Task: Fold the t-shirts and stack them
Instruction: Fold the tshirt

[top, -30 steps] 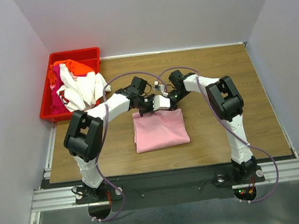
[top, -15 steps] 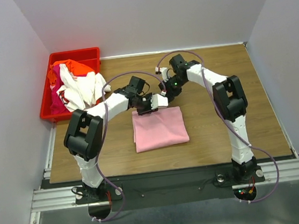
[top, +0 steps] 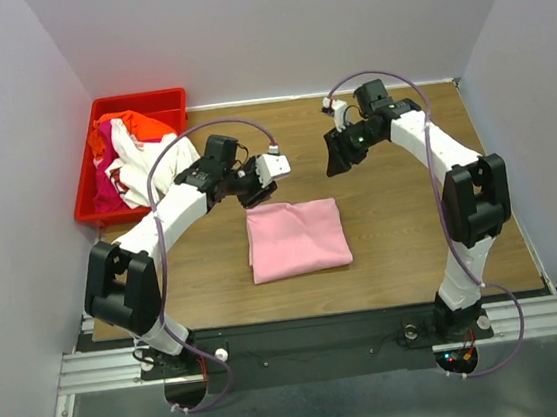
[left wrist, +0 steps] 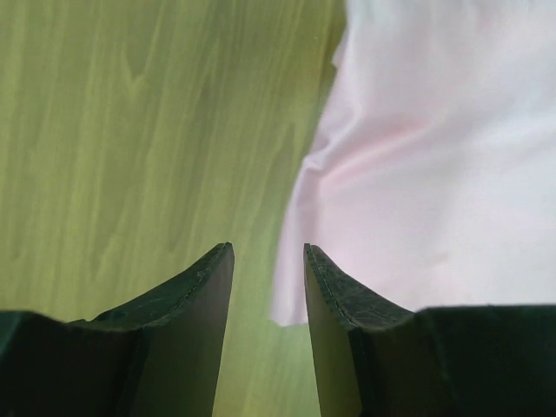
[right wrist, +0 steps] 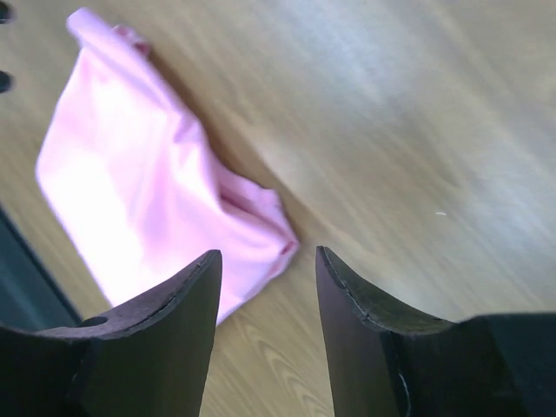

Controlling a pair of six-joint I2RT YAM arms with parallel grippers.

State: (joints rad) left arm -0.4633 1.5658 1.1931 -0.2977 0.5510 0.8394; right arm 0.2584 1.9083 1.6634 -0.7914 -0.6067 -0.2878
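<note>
A light pink t-shirt (top: 297,238) lies folded into a flat rectangle near the middle of the table. It also shows in the left wrist view (left wrist: 434,165) and the right wrist view (right wrist: 148,182). My left gripper (top: 254,193) hovers just beyond the shirt's far left corner, open and empty, as the left wrist view (left wrist: 268,252) shows. My right gripper (top: 337,162) is raised beyond the shirt's far right corner, open and empty, as the right wrist view (right wrist: 268,256) shows. White, orange-red and magenta t-shirts (top: 137,159) lie crumpled in a heap at the far left.
A red plastic bin (top: 170,99) at the table's far left corner holds the crumpled shirts, which spill over its right rim. Bare wooden table (top: 420,212) lies right of the pink shirt. White walls enclose the table on three sides.
Both grippers have left the pink shirt's far edge. The left arm drew back to the left, the right arm swung up and to the right. The shirt lies flat and released.
</note>
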